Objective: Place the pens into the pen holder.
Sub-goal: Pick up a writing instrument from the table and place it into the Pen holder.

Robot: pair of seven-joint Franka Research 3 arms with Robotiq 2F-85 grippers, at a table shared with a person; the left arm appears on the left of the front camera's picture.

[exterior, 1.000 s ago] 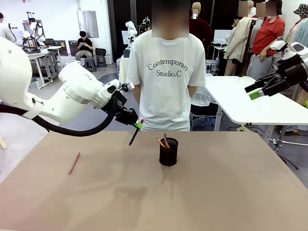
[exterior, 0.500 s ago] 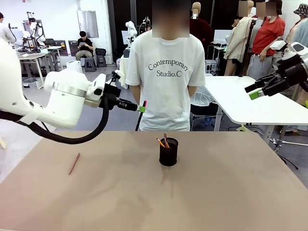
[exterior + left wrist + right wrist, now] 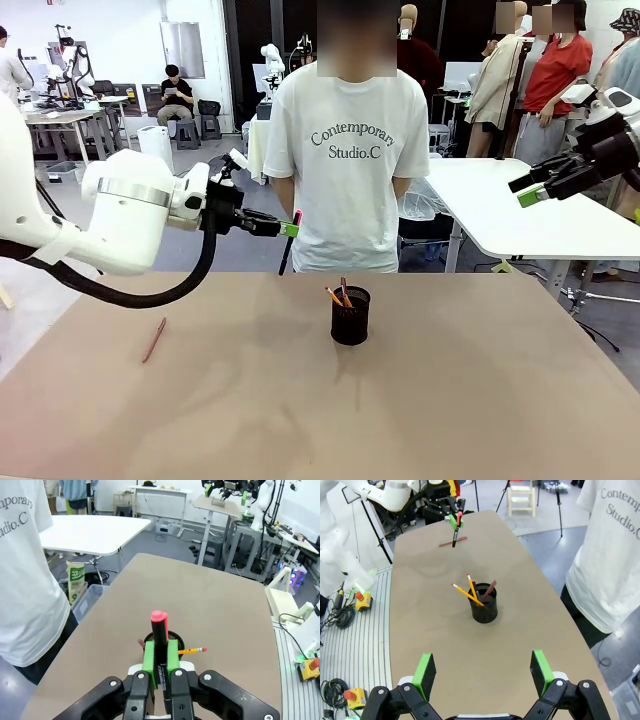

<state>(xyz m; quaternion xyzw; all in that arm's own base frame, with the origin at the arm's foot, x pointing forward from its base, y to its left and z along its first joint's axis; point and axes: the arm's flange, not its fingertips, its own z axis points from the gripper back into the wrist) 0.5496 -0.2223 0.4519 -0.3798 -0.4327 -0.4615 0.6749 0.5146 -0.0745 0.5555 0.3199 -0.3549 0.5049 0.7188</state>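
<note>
over table | left jaws grip pen; right jaws apart | shirt: "contemporary studio.c"

Front view across the table toward the person; both wrist views from above, pen holder common to all.

The right hand rises from the bottom edge, its green pads spread wide with nothing between them. Beyond it, near the middle of the brown tabletop, stands the black mesh pen holder. Two yellow pencils lean out of it toward the left and a brown pencil toward the right. At the far end the left hand grips a black pen with a red tip, held above the tabletop. A loose pencil, reddish-brown, lies flat there. A person in a white T-shirt stands at the right
</note>
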